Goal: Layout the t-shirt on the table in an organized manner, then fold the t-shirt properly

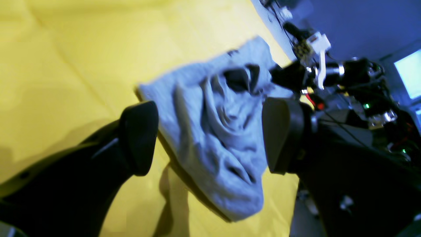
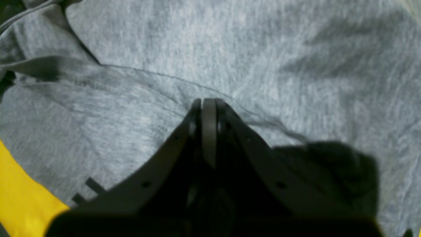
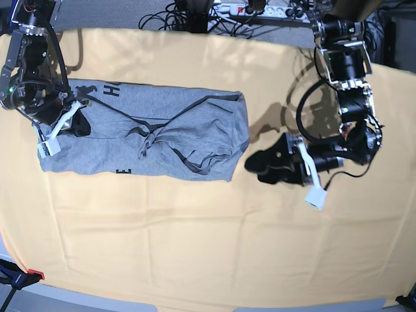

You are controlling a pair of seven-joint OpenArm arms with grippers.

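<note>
The heather-grey t-shirt (image 3: pixel 162 133) lies crumpled lengthwise on the pale yellow-orange table (image 3: pixel 195 240), with black lettering (image 3: pixel 114 90) showing near its left end and twisted folds at its middle. My right gripper (image 3: pixel 77 123) is above the shirt's left end. In the right wrist view it (image 2: pixel 205 102) is shut and empty above the grey shirt fabric (image 2: pixel 230 49). My left gripper (image 3: pixel 258 166) is open and empty just right of the shirt's right edge, well above the table. In the left wrist view its (image 1: pixel 210 136) fingers (image 1: pixel 139 138) frame the rumpled shirt (image 1: pixel 213 131) beyond them.
Cables and a power strip (image 3: pixel 247 9) lie beyond the table's far edge. A clamp (image 3: pixel 19 276) sits at the front left corner. The right arm (image 1: pixel 329 72) and a bright screen (image 1: pixel 409 72) show in the left wrist view.
</note>
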